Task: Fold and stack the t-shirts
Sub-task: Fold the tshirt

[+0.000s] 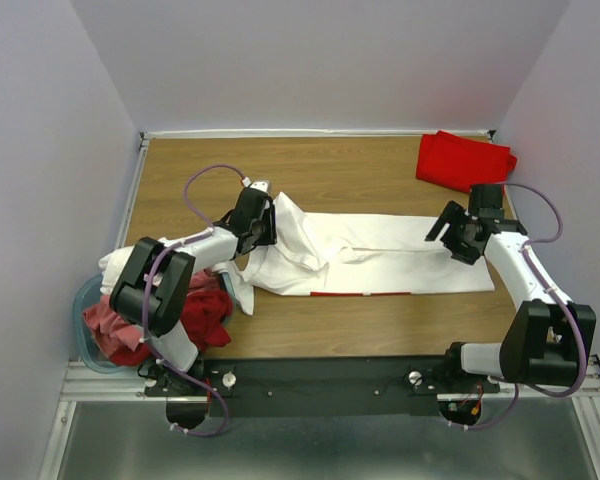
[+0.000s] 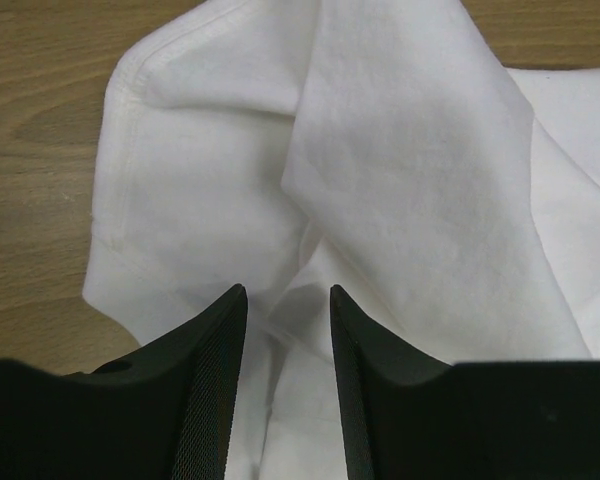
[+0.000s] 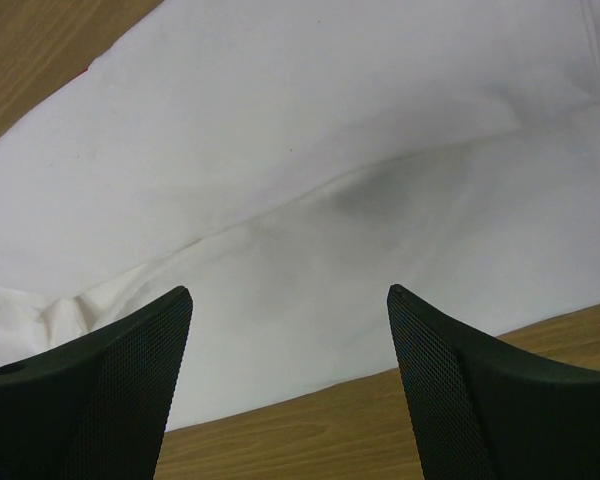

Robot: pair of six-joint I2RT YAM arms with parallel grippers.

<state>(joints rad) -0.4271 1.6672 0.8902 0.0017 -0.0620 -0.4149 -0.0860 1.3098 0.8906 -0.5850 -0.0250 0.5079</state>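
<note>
Centrally, one garment lies spread out between the two arms; the others sit at the table's edges.

- Long white cloth t-shirt (image 1: 380, 255): lies flat along the middle of the brown wooden table (image 1: 320, 330), running left to right. Its right part is smooth and its left end is rumpled into raised folds. A thin red strip shows along its near edge.
- Left gripper (image 1: 265, 228): sits at the rumpled left end of the white cloth t-shirt. In the left wrist view its black fingers (image 2: 215, 380) stand close together with a bunch of white cloth between them, and folds run toward that gap, so the left gripper (image 2: 288, 295) is closing on the shirt but has not yet clamped it.
- Right gripper (image 1: 448, 240): hangs over the right end of the same shirt, near its near hem. In the right wrist view its fingers (image 3: 130, 390) are spread wide, with flat cloth and a band of wood visible between them. The right gripper (image 3: 290, 292) is released and holds nothing.
- Bright red folded t-shirt (image 1: 463, 160): lies at the far right corner of the table, well apart from the white one.
- Pale blue plastic tub (image 1: 83, 300): sits at the near left edge, partly hidden by the left arm.
- Heap of loose shirts: red cloth (image 1: 195, 310) and dusty pink cloth (image 1: 105, 325) spill from the tub, with a white piece (image 1: 115, 265) on its far side. How many garments make up the heap cannot be told.
</note>
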